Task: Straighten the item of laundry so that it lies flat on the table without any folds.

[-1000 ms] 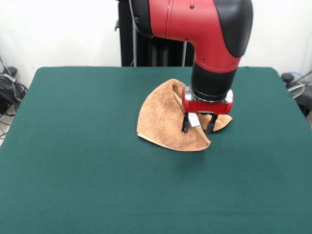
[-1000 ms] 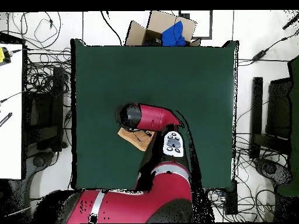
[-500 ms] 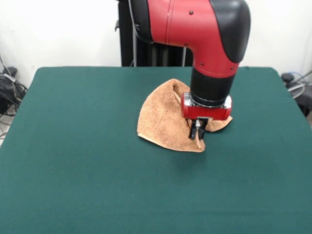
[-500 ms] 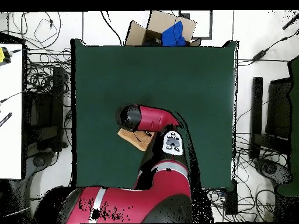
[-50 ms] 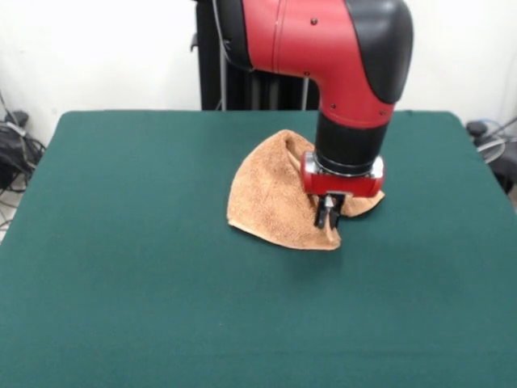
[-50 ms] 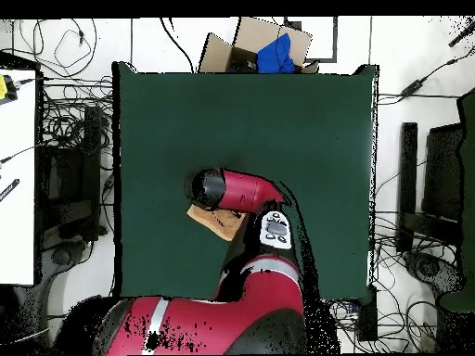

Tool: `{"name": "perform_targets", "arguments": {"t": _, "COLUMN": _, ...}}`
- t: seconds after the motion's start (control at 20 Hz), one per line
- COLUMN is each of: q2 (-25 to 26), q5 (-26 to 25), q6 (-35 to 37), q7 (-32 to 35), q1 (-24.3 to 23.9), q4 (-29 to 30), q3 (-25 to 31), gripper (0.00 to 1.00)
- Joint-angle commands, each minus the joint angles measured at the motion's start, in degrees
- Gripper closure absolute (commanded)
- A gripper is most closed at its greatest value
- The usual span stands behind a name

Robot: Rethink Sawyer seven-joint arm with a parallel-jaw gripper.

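Observation:
The item of laundry point(image 5: 271, 198) is a tan terry towel, folded over itself into a rough wedge right of the middle of the green table point(image 5: 121, 267). Its near right corner comes to a point under my gripper point(image 5: 328, 218), which is shut on that corner with the fingers pressed together. The red and black arm stands straight above it and hides the towel's far right part. In the overhead view only a small tan piece of the towel point(image 6: 206, 215) shows beside the arm, and the gripper itself is hidden there.
A cardboard box point(image 6: 250, 48) with something blue in it sits past the table's far edge in the overhead view. Cables and equipment lie on the floor along both sides of the table.
The gripper's fingers were apart astride the towel's corner a second ago and have since closed on it. The arm has barely shifted since.

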Motion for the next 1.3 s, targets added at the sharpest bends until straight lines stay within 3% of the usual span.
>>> {"name": "perform_targets", "arguments": {"t": 0.05, "q2": -0.76, "q5": 3.20, "q6": -0.60, "q7": 13.89, "q1": -0.58, "q4": 6.21, "q3": 3.24, "gripper": 1.00}}
{"name": "perform_targets", "arguments": {"t": 0.55, "q2": -12.15, "q5": 6.90, "q6": 17.25, "q7": 18.19, "q1": 6.45, "q4": 6.00, "q3": -1.76, "gripper": 1.00}}
{"name": "perform_targets", "arguments": {"t": 0.7, "q2": -14.84, "q5": 7.23, "q6": 21.40, "q7": 18.00, "q1": 6.62, "q4": 6.00, "q3": -2.21, "gripper": 1.00}}
{"name": "perform_targets", "arguments": {"t": 1.3, "q2": -18.58, "q5": 7.39, "q6": 24.43, "q7": 16.55, "q1": 6.02, "q4": 7.63, "q3": -3.33, "gripper": 1.00}}
